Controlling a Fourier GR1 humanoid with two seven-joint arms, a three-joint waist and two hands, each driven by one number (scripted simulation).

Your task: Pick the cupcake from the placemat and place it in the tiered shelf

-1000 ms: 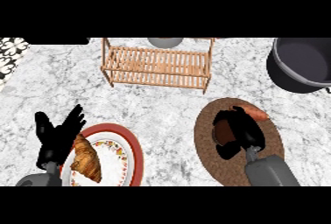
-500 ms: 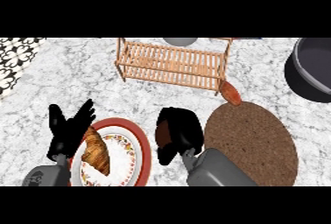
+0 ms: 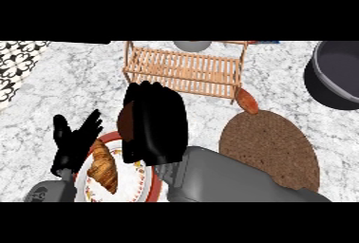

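Cupcake (image 3: pixel 126 122) over marble counter (image 3: pixel 70 90)

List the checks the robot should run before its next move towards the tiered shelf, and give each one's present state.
1. Right hand holds a brown thing: ok; whether it is the cupcake, cannot tell.
2. Hand above tiered shelf: not ok, short of it.
3. Shelf's top slats free: ok.
4. Left hand out of the path, open by the plate: ok.
5. Placemat bare: not ok, orange item at its edge.

Bare counter (image 3: pixel 77 90) left of tiered shelf (image 3: pixel 186 71)
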